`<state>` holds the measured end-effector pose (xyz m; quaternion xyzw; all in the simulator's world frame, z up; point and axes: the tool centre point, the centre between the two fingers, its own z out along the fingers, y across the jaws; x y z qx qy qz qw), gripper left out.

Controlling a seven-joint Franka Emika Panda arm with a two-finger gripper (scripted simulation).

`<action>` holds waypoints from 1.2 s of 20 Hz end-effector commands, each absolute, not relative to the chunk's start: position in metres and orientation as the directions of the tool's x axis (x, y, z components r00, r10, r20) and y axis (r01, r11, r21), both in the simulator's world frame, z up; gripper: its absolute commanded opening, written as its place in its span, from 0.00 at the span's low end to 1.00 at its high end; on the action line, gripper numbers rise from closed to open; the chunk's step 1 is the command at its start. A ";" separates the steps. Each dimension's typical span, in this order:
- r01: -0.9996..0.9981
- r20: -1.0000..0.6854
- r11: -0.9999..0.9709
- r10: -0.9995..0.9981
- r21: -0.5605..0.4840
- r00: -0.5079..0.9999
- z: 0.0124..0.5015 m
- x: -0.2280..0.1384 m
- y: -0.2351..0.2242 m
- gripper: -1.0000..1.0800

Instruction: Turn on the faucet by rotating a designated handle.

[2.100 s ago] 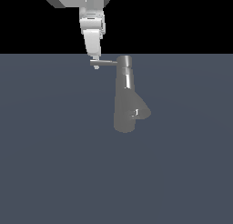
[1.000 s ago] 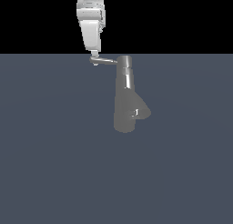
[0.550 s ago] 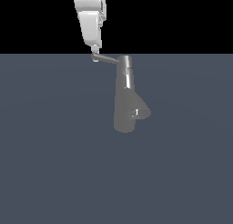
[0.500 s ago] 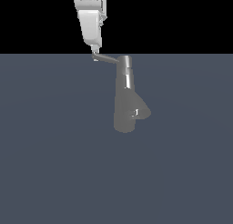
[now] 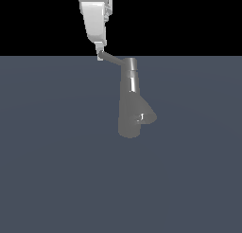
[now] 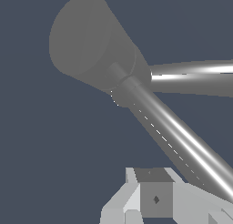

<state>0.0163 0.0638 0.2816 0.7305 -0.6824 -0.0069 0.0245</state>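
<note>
Grey handle at tool, wrist view shows faucet underside

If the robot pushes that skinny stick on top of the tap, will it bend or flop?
Probably not. The handle looks like a straight, shiny metal rod, so likely stiff. It joins the faucet at its top cap, so it should swing round rather than flop. Its glossy surface might let the gripper slip.

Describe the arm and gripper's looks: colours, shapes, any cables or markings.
The arm is white with boxy, flat-faced segments that taper downward into the gripper. Its fingers are pale grey and blocky, and one face has a small dark diamond mark. No cables, labels or other markings are visible.
</note>
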 end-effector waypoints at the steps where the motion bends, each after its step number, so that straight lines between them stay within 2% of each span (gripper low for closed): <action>1: -0.997 0.025 -0.062 -0.998 0.052 0.063 0.283 0.008 0.053 0.00; 16: -0.996 0.025 -0.065 -0.997 0.062 0.066 0.302 -0.035 0.008 0.00; 18: -0.995 0.024 -0.075 -0.997 0.058 0.076 0.301 -0.032 0.017 0.00; 24: -0.996 0.024 -0.071 -0.997 0.060 0.072 0.301 -0.030 -0.025 0.00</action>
